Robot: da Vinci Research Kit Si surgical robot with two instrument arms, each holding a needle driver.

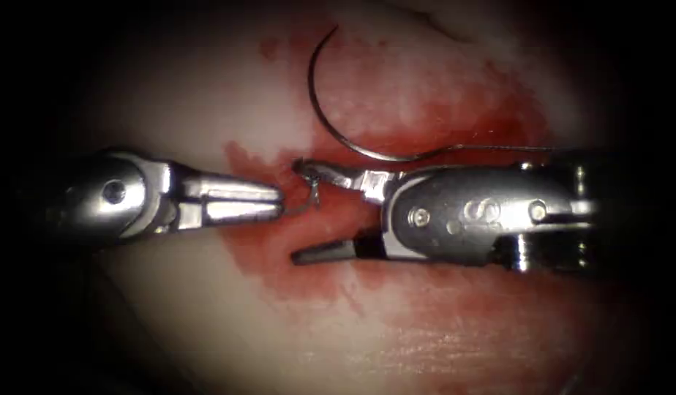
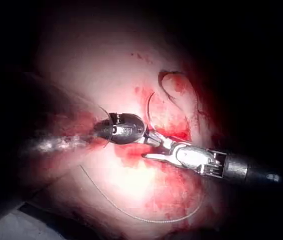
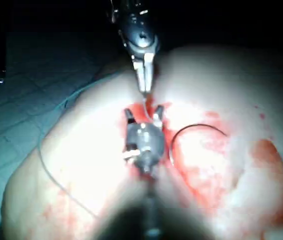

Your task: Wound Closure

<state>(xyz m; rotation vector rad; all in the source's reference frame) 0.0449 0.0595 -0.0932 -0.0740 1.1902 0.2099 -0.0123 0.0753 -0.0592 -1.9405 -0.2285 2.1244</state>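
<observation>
Pale tissue lay under both tools, smeared with red fluid across its middle and right. From the right came the right tool, its long axis lying level across the endoscope view and its tip pointing left; the jaws stood wide apart, the upper one carrying a small dark knot of thread at its tip, though whether it gripped that knot could not be told. Opposite it, the left tool lay along the same level axis, pointing right, jaws pressed together on a short strand of thread that ran from its tip to the knot. Free on the tissue just above the right tool rested the curved needle, held by neither tool and not driven in. Its arc opened toward the right, one end pointing up near the top of the endoscope view, the other sweeping down and rightward, where thread carried on level to the right.
</observation>
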